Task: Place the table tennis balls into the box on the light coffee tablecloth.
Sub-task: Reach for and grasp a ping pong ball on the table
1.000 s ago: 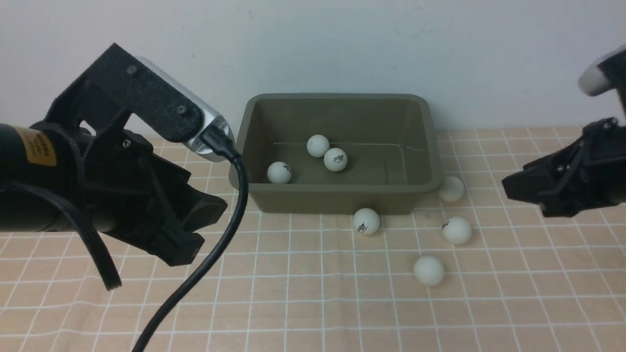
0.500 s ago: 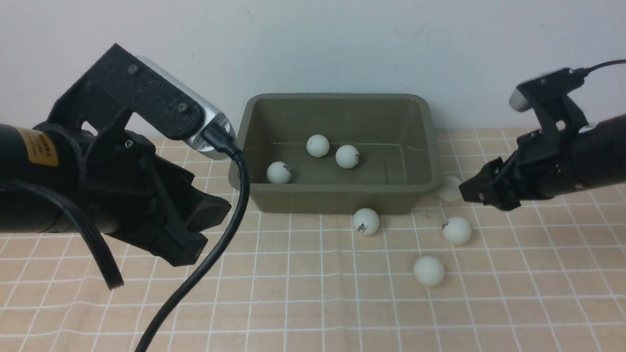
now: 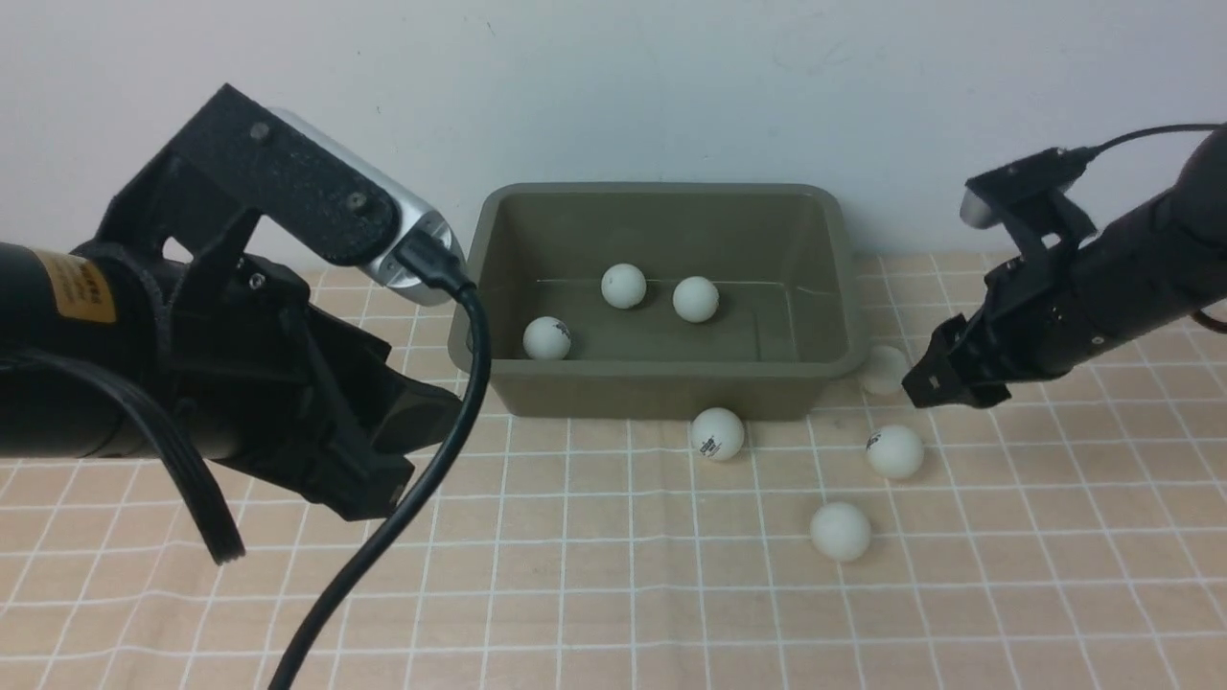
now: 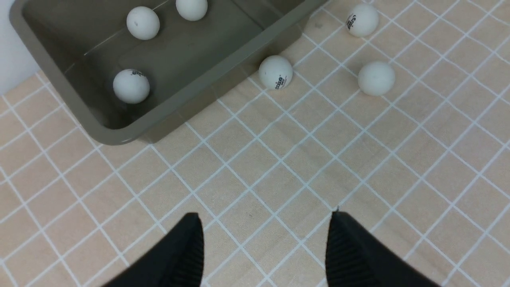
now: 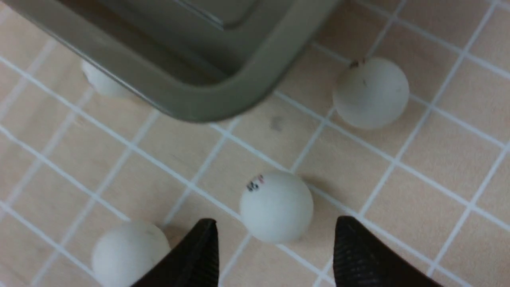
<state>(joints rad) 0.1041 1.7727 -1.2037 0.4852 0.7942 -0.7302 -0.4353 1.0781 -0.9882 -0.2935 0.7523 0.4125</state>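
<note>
**Front view check: three in, four out on the cloth**

Front view first, since it shows the whole layout. I've got the box sitting at the far edge of the light coffee tablecloth, right up by the wall. Seven table tennis balls total. Three are inside the box: one by the front-left corner and two side by side nearer the back wall.

The other four are out on the cloth:
- The logo ball is just beside the box's front wall. I can't tell if it's actually touching.
- The corner ball is tucked by the box's front-right corner.
- The marked ball is a bit closer to me than the corner ball.
- The plain ball is the nearest of the lot.

The right gripper is well above the cloth, right of the box and near the corner ball. On its wrist cam the jaws are spread. The marked ball sits well below the mouth with cloth showing on both sides, so nothing is pinched.

The left gripper hangs off to the left of the box, a bit toward me. Its jaws are spread too, with only bare cloth between them, well apart from every ball.
</note>
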